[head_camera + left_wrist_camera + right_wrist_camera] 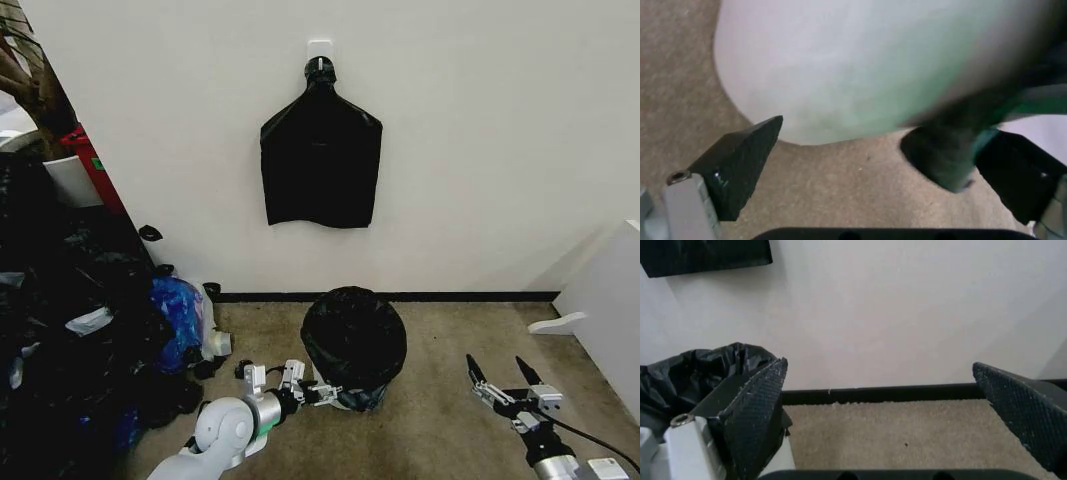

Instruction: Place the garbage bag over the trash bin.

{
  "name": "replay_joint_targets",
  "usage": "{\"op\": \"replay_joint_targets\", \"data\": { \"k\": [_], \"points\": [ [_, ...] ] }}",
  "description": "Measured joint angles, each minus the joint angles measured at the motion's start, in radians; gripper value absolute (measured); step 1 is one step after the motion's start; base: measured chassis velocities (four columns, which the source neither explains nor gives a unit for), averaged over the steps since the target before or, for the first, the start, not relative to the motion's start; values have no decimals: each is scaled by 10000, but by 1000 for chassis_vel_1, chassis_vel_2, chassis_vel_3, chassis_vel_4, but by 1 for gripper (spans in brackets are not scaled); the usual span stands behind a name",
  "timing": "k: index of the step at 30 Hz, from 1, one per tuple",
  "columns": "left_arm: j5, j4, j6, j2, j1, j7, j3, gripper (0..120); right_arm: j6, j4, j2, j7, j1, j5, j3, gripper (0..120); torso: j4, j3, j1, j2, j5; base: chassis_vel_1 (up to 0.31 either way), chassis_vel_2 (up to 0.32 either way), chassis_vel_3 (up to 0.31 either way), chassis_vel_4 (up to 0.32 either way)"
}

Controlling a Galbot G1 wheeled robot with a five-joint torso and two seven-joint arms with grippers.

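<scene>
Garbage bag (353, 335) sits draped over the trash bin (860, 65) on the carpet near the wall's black baseboard, its glossy black plastic billowing over the top and hiding most of the bin in the head view; a sliver of pale wall shows at the base. Left wrist view shows the cream side of the bin close up, with a dark fold of bag hanging down one side. Judged step: late stage, bag already over the mouth, lower hem being dressed down. Next move likely calls for catching that loose hem and drawing it lower around the wall without tipping the bin. Left gripper (322, 392) reaches in low from the robot's left, forearm slanting down toward the floor, fingers spread apart beside the bin's base, nothing pinched between them. Right gripper (508, 380) hangs well apart on the right, pointing toward the wall, fingers wide apart and empty.
</scene>
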Motion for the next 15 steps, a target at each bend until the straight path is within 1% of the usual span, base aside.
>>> {"op": "replay_joint_targets", "data": {
  "k": [3, 4, 8, 9, 11, 15],
  "points": [
    [32, 540, -38, -197, -68, 166, -95, 100, -1, -24, 19, 0, -12, -9, -42, 100, 0, 0, 0, 0, 0, 0, 0, 0, 0],
    [32, 540, -38, -197, -68, 166, -95, 100, -1, -24, 19, 0, -12, -9, -42, 100, 0, 0, 0, 0, 0, 0, 0, 0, 0],
    [244, 1493, -153, -608, -269, 533, -110, 100, 3, 1, 24, 1, -93, -29, -36, 100, -2, 0, 0, 0, 0, 0, 0, 0, 0],
    [244, 1493, -153, -608, -269, 533, -110, 100, 3, 1, 24, 1, -93, -29, -36, 100, -2, 0, 0, 0, 0, 0, 0, 0, 0],
    [379, 1974, -253, -845, -303, 686, -116, 100, 1, 75, 20, 15, -132, -33, 14, 100, 0, 0, 0, 0, -3, 0, 0, 0, 0],
    [421, 2031, -317, -941, -175, 855, -130, 100, -57, 269, 35, 83, -210, -33, 77, 100, -1, 0, 0, 0, 0, 0, 0, 0, 0]
  ]
}}
